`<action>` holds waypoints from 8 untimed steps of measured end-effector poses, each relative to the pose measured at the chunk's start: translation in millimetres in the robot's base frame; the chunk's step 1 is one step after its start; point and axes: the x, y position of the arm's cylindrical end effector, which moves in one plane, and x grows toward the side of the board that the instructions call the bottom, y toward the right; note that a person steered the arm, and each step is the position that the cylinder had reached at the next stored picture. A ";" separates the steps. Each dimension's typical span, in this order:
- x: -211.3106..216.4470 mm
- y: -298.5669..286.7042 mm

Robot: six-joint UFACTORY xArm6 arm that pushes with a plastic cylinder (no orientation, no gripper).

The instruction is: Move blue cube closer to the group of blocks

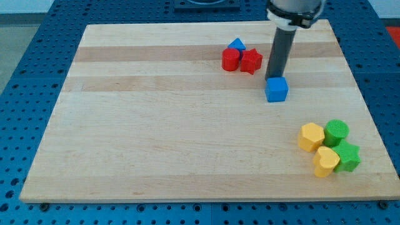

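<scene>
The arm carries no grasping tool with jaws, so nothing can be said about wide, narrow or holding; it ends in a straight dark rod that comes down from the surface's top edge, right of the middle. The rod's lower end, my tip, sits just behind the blue cube, at its top side; whether the two touch cannot be told.

The blue cube lies on the wooden surface in its upper right part, closer to the top edge than to the bottom edge, and stands alone.

To the cube's upper left, near the top edge, three blocks sit close together: a red cylinder, a red block of an irregular shape touching it on the right, and a small blue triangular block just behind the pair.

Near the bottom right corner four blocks form a tight cluster, well apart from the blue cube. A yellow hexagonal block is at the cluster's left, a green cylinder at its top right, a second yellow block at its bottom, and a green star-shaped block at its lower right.
</scene>
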 end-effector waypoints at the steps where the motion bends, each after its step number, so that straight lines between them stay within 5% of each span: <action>1: 4.2 -9.3; 6: 88.8 -1.8; 8: 72.6 8.4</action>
